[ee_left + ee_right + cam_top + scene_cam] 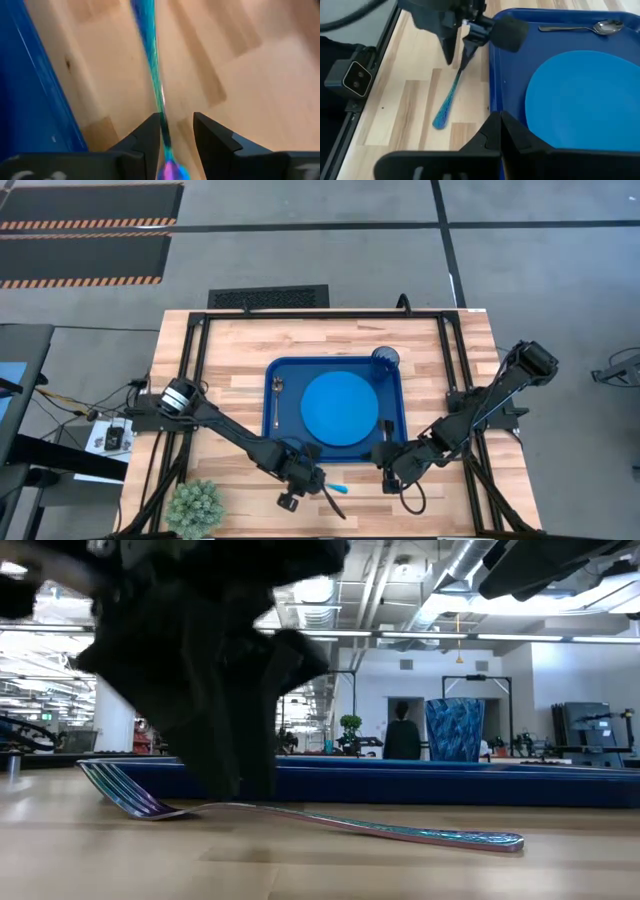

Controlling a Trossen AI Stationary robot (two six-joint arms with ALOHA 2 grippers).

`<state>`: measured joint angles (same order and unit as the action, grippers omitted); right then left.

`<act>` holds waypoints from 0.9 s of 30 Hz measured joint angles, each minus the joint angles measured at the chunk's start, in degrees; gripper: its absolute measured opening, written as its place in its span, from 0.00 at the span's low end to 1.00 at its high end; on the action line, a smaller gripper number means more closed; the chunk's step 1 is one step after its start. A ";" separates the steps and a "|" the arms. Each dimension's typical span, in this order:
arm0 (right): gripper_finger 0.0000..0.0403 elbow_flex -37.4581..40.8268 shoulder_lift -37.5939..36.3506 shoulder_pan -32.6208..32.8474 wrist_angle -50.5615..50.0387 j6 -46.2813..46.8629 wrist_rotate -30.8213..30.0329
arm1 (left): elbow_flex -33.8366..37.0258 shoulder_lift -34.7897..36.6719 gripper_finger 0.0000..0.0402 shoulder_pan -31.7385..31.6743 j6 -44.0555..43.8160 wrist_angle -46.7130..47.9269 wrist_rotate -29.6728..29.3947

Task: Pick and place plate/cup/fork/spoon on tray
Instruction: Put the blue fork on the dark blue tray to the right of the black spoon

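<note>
On the wooden table (240, 355), the tray (390, 395) lies centred, holding three of the four items; the plate (340, 407) lies flat in its middle, the cup (385, 358) stands in one far corner of the tray, toward the right arm's side, and the spoon (277, 402) lies along the tray's edge on the left arm's side, beside the plate without touching it. Outside the tray, the fork (335, 487) lies flat on the table, just off the near rim; the low view shows its tines (115, 785) curving upward and its handle end (495, 839) resting on the wood. The left gripper (305, 480) is lowered over the fork close to the tray's near edge; its fingers (150, 135) stand slightly apart, straddling the fork handle (150, 50), one finger at the handle's side, and they do not grip it yet. The right gripper (385, 465) hangs over the near corner of the tray on the right arm's side, pointing inward along the tray's near rim; its jaws are pressed together and hold nothing. At the near corner of the table on the left arm's side stands a small green plant (195, 507).
</note>
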<state>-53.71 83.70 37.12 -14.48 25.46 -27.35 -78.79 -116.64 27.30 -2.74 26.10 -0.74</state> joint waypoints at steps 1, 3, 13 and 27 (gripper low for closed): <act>0.03 0.00 -0.02 0.00 -0.05 -0.02 0.00 | 0.13 -0.04 0.26 -0.03 -0.22 0.59 -0.27; 0.03 0.00 -0.02 0.00 -0.13 0.02 0.00 | -0.03 -0.66 0.26 -0.22 -1.11 -0.59 -1.64; 0.03 0.00 -0.04 -0.02 -0.05 0.02 -0.22 | -0.08 -2.18 0.24 -0.80 -0.90 0.33 -1.47; 0.03 0.00 -0.04 0.01 -0.11 0.00 -0.20 | -4.25 -2.20 0.01 0.31 12.59 9.39 0.49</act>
<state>-53.71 83.66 37.14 -14.59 25.45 -27.55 -83.04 -118.85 27.61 9.85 35.49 -0.25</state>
